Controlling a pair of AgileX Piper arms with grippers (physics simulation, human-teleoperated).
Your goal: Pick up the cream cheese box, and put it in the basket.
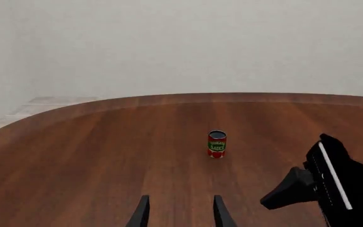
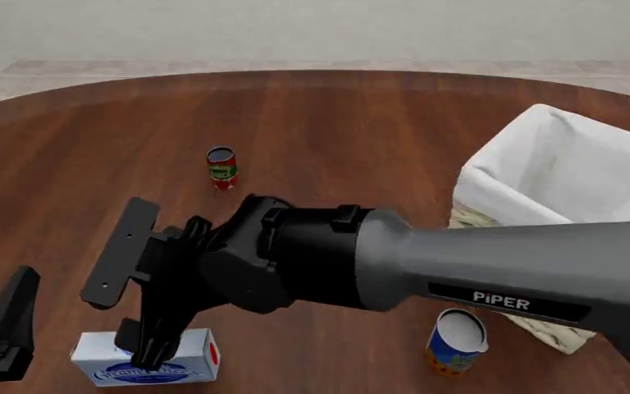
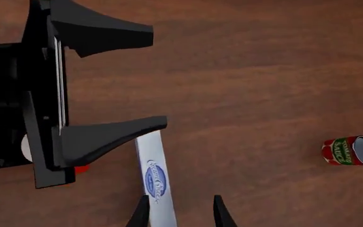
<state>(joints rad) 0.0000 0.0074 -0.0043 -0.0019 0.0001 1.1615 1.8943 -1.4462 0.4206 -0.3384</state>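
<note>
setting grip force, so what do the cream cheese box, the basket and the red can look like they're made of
The cream cheese box looks like matte printed cardboard: flat faces, sharp edges. The basket looks like woven wicker, showing braided cream strands, with a soft white cloth liner that folds over the rim. The red can looks like metal, going by its grey top, under a printed label. Being renders, these are only looks.
</note>
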